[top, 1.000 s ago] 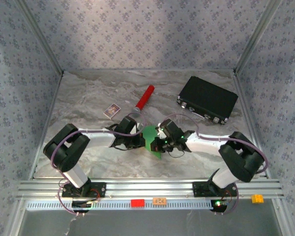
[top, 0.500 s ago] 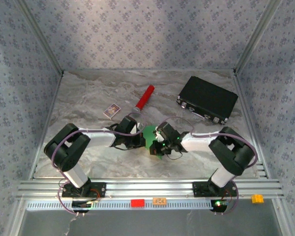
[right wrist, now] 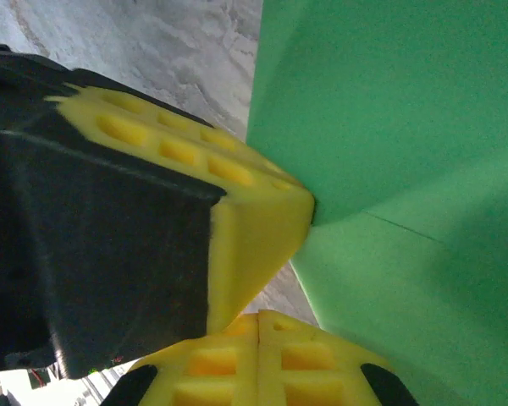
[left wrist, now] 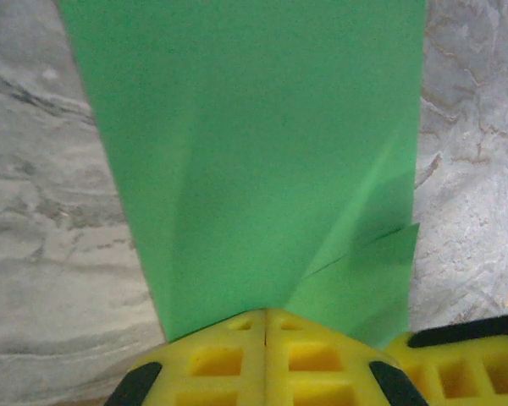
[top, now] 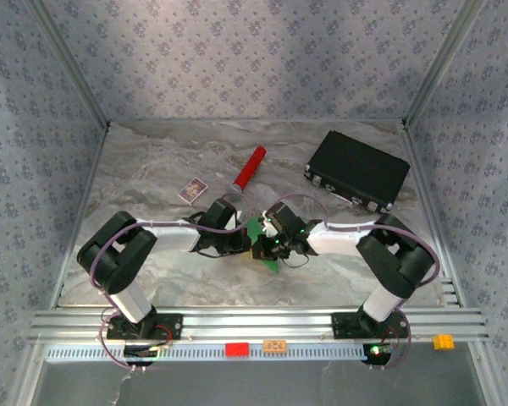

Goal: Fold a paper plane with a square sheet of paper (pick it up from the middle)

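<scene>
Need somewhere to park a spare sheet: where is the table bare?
Bare: the far-left corner behind the card; the stretch between red cylinder and black case; the near strip along the metal rail. Crowded: the centre, where left gripper and right gripper pinch the green sheet.

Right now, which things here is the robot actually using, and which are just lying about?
In use: green paper, left fingers, right fingers, both shut at it.
Lying about: red cylinder, black case, small printed card.
</scene>
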`<state>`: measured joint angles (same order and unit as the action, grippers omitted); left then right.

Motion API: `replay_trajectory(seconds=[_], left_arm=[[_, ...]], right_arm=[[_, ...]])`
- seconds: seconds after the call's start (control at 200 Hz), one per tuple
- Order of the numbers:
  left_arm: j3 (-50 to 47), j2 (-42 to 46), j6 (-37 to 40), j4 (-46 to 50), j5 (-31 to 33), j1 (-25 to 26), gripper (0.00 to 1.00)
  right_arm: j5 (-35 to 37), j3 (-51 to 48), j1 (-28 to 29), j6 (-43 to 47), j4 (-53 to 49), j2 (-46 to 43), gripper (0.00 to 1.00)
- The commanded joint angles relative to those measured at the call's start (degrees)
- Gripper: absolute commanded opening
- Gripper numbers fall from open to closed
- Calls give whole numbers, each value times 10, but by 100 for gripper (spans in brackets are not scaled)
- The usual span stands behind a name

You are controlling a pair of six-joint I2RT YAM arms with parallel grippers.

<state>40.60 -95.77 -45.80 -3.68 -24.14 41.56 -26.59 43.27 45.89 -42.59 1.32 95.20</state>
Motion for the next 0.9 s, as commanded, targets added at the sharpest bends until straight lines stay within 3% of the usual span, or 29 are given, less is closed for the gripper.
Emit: replay_trajectory(seconds=[0.0,0.695,0.894], left_arm=[[-5,-24,12,41,26,0,1],[-6,-33,19,42,22,-8,0],[-7,-32,19,39,18,-8,0]], right_arm=[[-2,0,-2,6,-7,29,5],[-16,-242,-43,-14,29,-170,8],[-26,-216,-50,-2,-15,-259,9]])
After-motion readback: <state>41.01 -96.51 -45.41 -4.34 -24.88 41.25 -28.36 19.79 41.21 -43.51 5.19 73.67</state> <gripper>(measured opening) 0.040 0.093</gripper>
